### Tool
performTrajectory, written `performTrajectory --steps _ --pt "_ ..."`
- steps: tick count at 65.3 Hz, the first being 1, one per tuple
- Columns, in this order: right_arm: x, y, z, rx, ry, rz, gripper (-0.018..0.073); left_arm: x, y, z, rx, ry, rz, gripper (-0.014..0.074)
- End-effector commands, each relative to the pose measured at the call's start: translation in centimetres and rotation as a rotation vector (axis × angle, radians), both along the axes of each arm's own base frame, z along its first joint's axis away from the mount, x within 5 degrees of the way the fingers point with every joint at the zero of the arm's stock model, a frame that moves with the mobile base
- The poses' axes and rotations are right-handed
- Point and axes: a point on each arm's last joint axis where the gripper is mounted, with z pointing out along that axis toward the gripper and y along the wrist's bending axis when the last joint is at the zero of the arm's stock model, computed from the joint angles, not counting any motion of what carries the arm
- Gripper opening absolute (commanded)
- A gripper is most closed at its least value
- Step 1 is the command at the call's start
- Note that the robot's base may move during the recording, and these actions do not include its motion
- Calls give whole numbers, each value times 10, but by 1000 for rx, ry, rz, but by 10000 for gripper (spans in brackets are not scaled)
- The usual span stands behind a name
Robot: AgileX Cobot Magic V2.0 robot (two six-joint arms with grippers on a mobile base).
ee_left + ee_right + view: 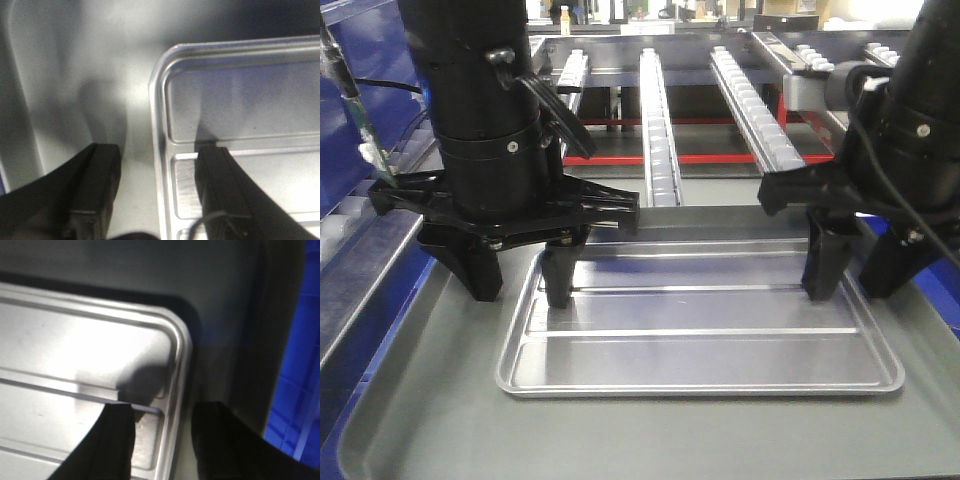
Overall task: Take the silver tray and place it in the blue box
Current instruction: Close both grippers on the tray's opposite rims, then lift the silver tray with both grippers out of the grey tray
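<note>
Shiny metal, stiff and likely light but slippery, the silver tray [700, 350] lies flat in the middle of the grey tray [420, 420]. My left gripper [520, 292] and right gripper [857, 288] are spread apart, each over a short rim, where I should pinch.

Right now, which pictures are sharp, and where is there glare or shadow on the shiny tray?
Front view: fairly sharp, the silver tray reflecting dark shapes. Left wrist view: soft, grainy, the left gripper shadowing the silver tray and the grey tray. Right wrist view: blurred, white glare washing out the tray's floor.
</note>
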Motion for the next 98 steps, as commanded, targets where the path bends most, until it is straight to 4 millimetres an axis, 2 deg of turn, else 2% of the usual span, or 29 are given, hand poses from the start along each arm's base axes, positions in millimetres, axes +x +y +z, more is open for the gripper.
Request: performTrajectory --steps 1,7,13,24,33,47,64,72,78,88,98 --pt "7 0 16 28 -81 -7 393 2 -5 15 -59 -49 -4 263" --pt "8 0 13 24 -71 -7 358 2 -5 15 -59 -49 -4 259" --pt "8 0 12 22 -67 -6 256 2 -5 15 -59 -49 -4 228" --pt "8 0 12 22 -67 -6 40 2 -5 15 -56 -52 -4 67" --pt "8 0 12 22 -67 -6 60 2 -4 15 -54 -52 -4 -114" --pt "4 -1 22 24 -74 -5 60 0 -1 26 -68 -70 -3 -105" --pt "-12 -8 53 41 -122 -1 60 -14 18 72 -78 -147 0 -105" --pt "-21 -11 73 62 -178 -1 60 -25 30 98 -109 -185 9 -105" --pt "-25 -12 89 64 -197 4 60 -32 36 110 -101 -196 11 -104" --pt "-27 -10 118 23 -231 29 60 -42 33 131 -47 -231 18 -104" --pt "-30 -11 141 -41 -259 8 60 -51 22 152 -67 -282 21 -104"
